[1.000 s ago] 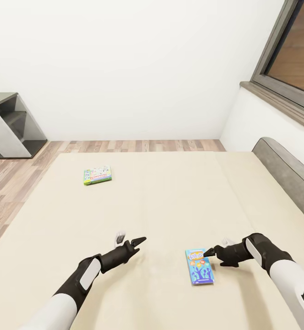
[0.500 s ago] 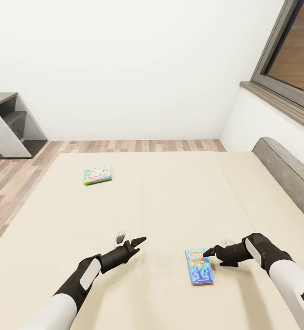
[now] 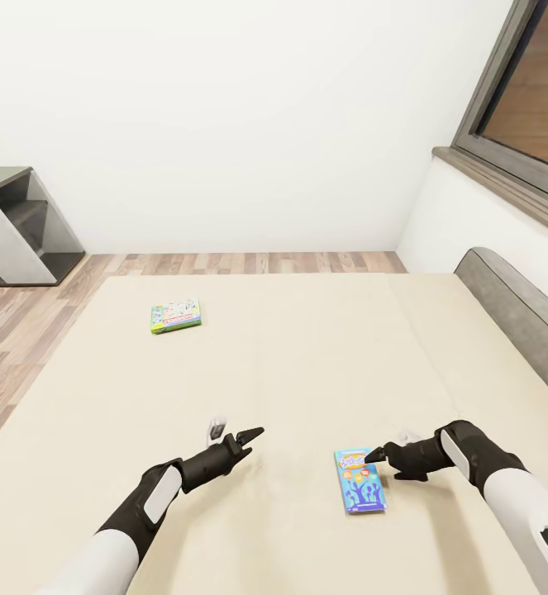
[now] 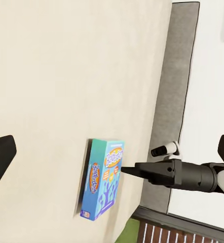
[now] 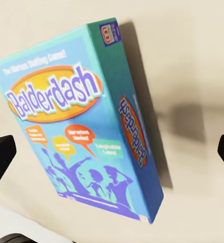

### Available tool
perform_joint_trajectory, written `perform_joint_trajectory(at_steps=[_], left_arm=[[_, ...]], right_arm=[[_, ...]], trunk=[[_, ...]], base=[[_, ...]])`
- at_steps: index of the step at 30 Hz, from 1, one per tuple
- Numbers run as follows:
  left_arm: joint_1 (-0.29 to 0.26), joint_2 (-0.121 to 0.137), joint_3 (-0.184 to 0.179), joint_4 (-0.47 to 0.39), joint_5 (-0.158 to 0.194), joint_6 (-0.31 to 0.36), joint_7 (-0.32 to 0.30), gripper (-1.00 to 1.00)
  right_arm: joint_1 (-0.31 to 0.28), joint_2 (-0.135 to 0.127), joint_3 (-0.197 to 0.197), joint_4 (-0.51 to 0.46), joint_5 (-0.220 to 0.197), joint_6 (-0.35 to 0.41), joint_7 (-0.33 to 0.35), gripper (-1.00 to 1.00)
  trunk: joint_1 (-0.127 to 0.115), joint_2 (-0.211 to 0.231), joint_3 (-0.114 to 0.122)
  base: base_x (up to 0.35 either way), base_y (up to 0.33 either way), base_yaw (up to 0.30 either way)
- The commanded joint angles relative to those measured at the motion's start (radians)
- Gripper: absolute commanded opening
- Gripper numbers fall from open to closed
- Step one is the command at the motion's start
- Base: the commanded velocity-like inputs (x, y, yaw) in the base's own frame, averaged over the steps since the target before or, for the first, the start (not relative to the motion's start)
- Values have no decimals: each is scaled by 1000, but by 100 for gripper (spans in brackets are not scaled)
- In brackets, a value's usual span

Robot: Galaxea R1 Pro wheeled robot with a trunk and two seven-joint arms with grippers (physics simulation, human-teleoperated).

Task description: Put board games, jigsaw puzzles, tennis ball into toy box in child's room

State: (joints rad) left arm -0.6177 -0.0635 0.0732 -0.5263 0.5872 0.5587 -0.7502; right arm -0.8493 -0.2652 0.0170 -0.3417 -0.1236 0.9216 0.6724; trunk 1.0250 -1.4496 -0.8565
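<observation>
Right gripper (image 3: 378, 454) jaws spread over blue game box (image 3: 359, 481), on bed (image 3: 307, 355)

head high over bed (image 3: 307, 364), wrists near blue box (image 5: 81, 126)

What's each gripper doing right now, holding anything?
Left gripper: open, empty, above the bed.
Right gripper: open, empty, at the blue board game.
</observation>
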Motion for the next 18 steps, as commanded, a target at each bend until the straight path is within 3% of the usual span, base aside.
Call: perform_joint_trajectory(at_steps=[1,18], left_arm=[[0,-1,5,0,1,7,-2,100],[0,-1,5,0,0,7,-1,100]], right_arm=[[0,0,2,-1,-9,6,-4,100],[1,4,2,0,-8,3,-3,100]], trunk=[[0,0,-1],[0,0,-1]], base=[[0,0,0],[0,0,0]])
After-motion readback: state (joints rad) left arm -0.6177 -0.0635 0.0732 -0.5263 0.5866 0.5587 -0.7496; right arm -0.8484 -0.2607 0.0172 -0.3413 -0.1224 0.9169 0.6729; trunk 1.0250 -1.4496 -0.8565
